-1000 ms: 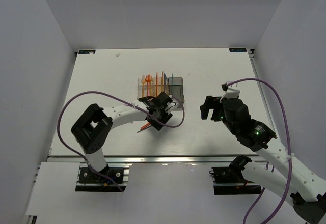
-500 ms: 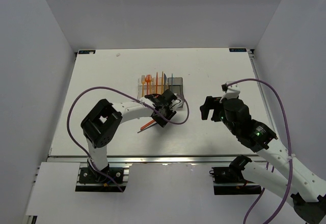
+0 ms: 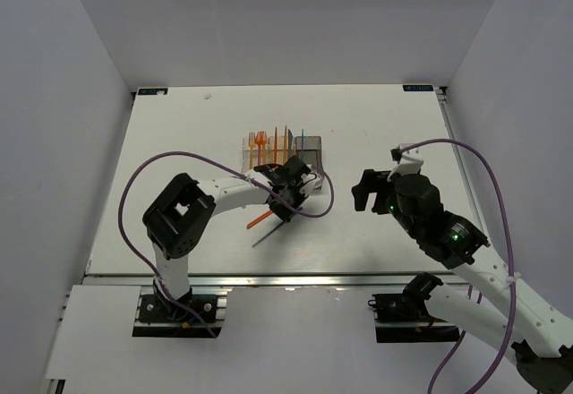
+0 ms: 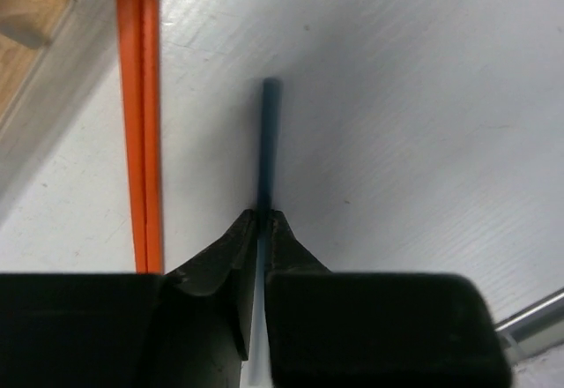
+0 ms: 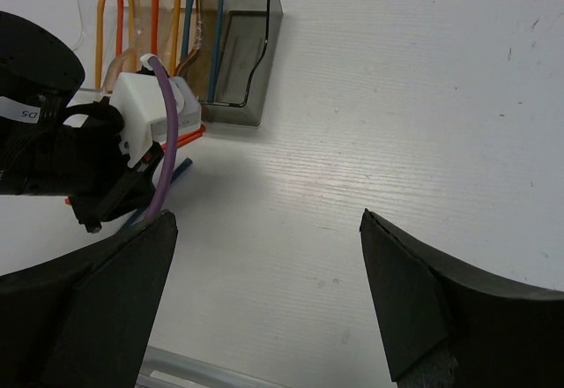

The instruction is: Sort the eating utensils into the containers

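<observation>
My left gripper (image 3: 285, 201) is shut on a thin dark grey-blue utensil (image 4: 267, 137), which sticks out past the fingertips (image 4: 243, 229); its other end trails toward the near-left in the top view (image 3: 262, 238). Two orange utensil handles (image 4: 141, 141) lie on the table just left of it, also in the top view (image 3: 260, 221). The three bins stand in a row: clear (image 3: 255, 148), tan (image 3: 282, 148), dark smoky grey (image 3: 307, 157). Orange forks and other utensils stand in the clear and tan bins. My right gripper (image 5: 264, 291) is open and empty, hovering right of the bins (image 3: 365, 188).
The left arm's purple cable (image 3: 143, 175) loops over the table's left side. The grey bin (image 5: 242, 53) holds one blue utensil against its left wall. The table's metal front edge (image 3: 295, 279) runs just behind the arm bases.
My left gripper has shifted slightly toward the bins. The dark utensil's free end has swung away from the orange ones. The right arm has barely moved.
</observation>
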`<state>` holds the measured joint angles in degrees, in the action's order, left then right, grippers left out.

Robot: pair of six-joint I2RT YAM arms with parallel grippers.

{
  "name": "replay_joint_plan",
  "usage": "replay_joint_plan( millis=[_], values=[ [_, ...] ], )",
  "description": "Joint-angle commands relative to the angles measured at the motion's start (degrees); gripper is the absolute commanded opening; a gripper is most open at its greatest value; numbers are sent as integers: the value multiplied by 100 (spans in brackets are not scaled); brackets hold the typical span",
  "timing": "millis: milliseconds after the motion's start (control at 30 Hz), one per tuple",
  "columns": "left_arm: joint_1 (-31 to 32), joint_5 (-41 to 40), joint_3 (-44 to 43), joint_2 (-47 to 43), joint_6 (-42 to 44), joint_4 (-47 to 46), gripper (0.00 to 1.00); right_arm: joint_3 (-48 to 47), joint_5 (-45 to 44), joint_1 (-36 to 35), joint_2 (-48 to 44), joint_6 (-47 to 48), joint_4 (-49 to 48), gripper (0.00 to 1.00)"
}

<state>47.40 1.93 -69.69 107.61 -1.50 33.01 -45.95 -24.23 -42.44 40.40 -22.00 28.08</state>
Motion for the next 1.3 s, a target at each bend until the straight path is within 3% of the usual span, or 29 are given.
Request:
replay_joint_plan(
  millis=[0,100,333,700,767,800,933,1067,1267],
  values=[
    [146,448,306,59,-228,48,16,25,-56,7,-129,73,-259,89],
    [287,606,526,6,-404,-154,1,25,-73,7,-155,73,-250,89],
    [481,369,510,-363,-624,-146,0,-1,-91,7,-129,64,-267,89],
    [481,246,-342,-1444,-632,-225,0,-124,-450,7,-138,-50,-110,89],
    [472,-86,-475,-1506,-737,-382,0,-168,-574,7,-251,-155,-66,89],
    [472,-627,-658,-1541,-799,-453,0,-203,-679,7,-313,-182,-83,89],
    [350,-1605,-1412,-1245,-1429,-1015,0,-387,-873,7,-533,-270,-92,89],
    [78,-1951,-2468,-497,-2274,-1464,0,-590,-917,7,-420,-252,57,89],
    [-318,-2496,-3147,285,-2461,-2070,0,-678,-934,7,-401,-191,181,89]
  ],
)
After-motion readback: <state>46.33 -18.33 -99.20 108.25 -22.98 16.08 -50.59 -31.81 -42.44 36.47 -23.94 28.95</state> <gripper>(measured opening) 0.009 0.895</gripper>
